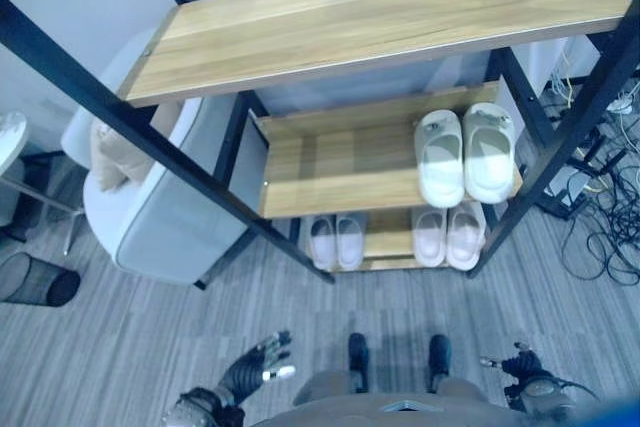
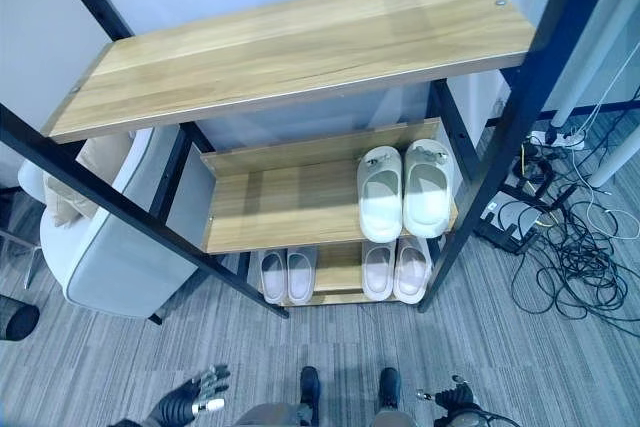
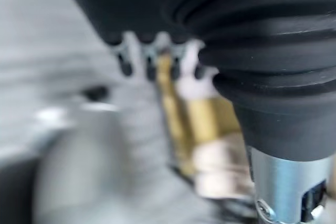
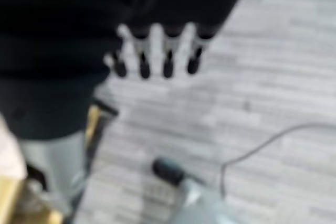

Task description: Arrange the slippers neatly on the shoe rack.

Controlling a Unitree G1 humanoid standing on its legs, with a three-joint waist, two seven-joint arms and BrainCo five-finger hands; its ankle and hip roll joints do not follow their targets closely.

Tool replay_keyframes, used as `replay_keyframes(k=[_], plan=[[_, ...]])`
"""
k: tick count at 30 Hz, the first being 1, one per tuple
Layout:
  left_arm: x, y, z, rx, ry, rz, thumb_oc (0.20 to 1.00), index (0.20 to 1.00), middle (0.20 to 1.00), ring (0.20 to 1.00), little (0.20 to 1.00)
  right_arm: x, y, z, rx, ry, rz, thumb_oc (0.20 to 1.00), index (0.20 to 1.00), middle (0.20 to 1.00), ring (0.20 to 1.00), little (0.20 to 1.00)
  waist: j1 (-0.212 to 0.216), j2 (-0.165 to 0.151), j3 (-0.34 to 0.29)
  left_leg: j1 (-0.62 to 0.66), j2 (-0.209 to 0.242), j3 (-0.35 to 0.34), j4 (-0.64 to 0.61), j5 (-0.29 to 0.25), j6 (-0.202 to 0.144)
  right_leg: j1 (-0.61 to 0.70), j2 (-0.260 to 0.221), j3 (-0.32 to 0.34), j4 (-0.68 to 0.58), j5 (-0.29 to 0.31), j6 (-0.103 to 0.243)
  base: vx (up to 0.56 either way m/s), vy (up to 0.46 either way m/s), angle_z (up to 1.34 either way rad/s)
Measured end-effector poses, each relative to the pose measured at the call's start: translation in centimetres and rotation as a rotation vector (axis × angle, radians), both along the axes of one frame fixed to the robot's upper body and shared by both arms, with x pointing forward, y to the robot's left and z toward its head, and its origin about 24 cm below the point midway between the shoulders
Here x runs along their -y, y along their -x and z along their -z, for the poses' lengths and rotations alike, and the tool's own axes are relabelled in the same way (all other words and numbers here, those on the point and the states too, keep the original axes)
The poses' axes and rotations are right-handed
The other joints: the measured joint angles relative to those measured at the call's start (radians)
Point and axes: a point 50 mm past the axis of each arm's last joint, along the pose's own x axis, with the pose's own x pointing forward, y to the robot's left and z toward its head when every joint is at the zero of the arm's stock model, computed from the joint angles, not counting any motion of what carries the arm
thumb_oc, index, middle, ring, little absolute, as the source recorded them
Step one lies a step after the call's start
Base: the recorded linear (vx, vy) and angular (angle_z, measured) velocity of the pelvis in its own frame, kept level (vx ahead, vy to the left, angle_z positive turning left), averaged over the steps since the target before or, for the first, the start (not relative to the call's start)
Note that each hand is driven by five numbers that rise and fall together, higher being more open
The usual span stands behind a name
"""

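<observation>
The shoe rack (image 1: pixel 380 17) has a black frame and three wooden shelves. Its top shelf is bare. On the right end of the middle shelf (image 1: pixel 330 172) a pale pair of slippers (image 1: pixel 465 155) lies side by side. The bottom shelf carries a white pair (image 1: pixel 335 240) at the left and a pinkish pair (image 1: pixel 447 235) at the right. My left hand (image 1: pixel 258 367) hangs low over the floor in front of the rack, fingers (image 3: pixel 149 61) straight and holding nothing. My right hand (image 1: pixel 522 365) hangs low at the right, its fingers (image 4: pixel 155 56) also straight and empty.
A grey armchair (image 1: pixel 150 207) with a beige cushion stands just left of the rack. A black mesh bin (image 1: pixel 35 280) sits on the floor at far left, beside a white table edge (image 1: pixel 8 137). Loose cables (image 1: pixel 600 227) sprawl on the floor right of the rack.
</observation>
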Motion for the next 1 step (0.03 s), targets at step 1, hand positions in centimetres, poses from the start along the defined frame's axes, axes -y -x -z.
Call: replay_keyframes(k=[1], plan=[[-0.28,0.60,0.46,-0.016,-0.058,0.053,1.000,1.000,1.000,1.000,1.000,0.24,0.00,-0.10,0.002,0.007,0.002,1.000,1.000,1.000,1.000,1.000,0.000,-0.015,0.005,0.000,0.000,-0.004,0.000,0.000,0.000,0.001,0.000,-0.002,0.000,-0.001,-0.001,0.04,0.040,0.10]])
